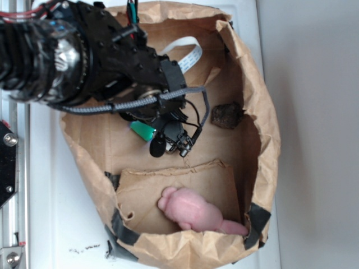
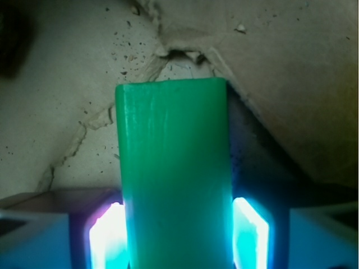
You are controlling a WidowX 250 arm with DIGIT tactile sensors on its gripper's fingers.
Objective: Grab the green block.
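The green block [image 2: 174,168] is a flat bright-green slab standing lengthwise between my gripper's [image 2: 178,238] two jaws in the wrist view. The lit pads [image 2: 107,235] press against both of its long sides, so the gripper is shut on it. The block's far end points at a crease in the paper floor. In the exterior view only a small end of the green block [image 1: 143,131] shows below the black arm, inside the paper bag, with the gripper [image 1: 152,139] around it. I cannot tell whether the block touches the floor.
A brown paper bag [image 1: 263,112] with high crumpled walls surrounds everything. A dark brown lumpy object [image 1: 227,116] lies at the right wall. A pink plush toy [image 1: 196,213] lies at the near end beside a folded paper flap [image 1: 185,179].
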